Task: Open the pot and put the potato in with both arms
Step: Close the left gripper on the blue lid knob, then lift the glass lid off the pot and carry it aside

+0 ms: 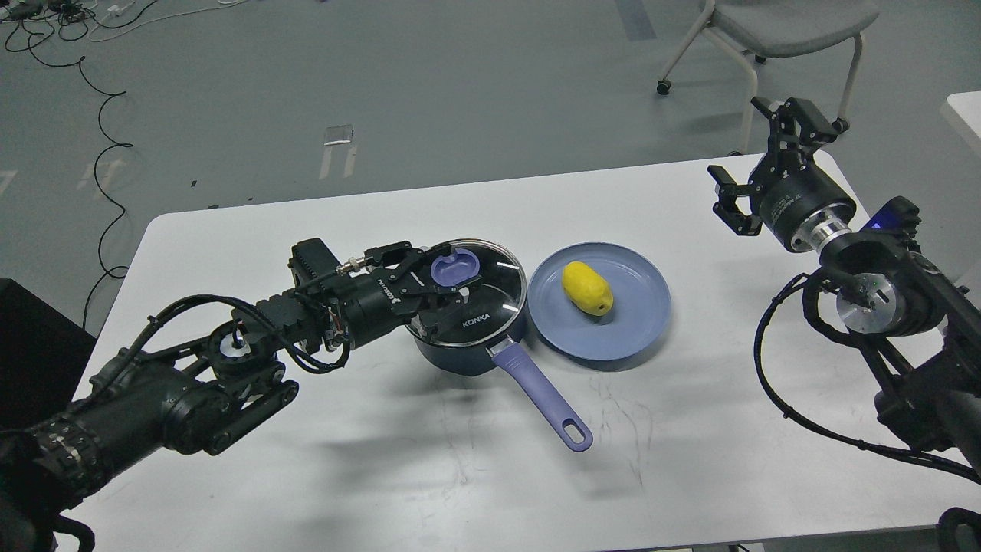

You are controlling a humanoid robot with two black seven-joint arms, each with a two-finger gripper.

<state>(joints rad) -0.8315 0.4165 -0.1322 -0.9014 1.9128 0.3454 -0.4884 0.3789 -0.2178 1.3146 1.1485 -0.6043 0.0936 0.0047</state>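
Left gripper (451, 277) spread around the purple knob (455, 267) of the navy pot's (467, 349) glass lid (490, 307), not visibly pinching; shallow hold risks slip. Right gripper (766, 165) splayed, idle.

I see a white table (306, 475); on it, right of centre, a shallow blue plate (636, 314). Far right, a grey chair (789, 27); far left, black floor cables (100, 123).

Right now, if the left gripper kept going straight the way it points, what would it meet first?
The left gripper points right, fingers spread around the purple knob of the glass lid on the pot. The knob comes first; beyond it, probably the plate.
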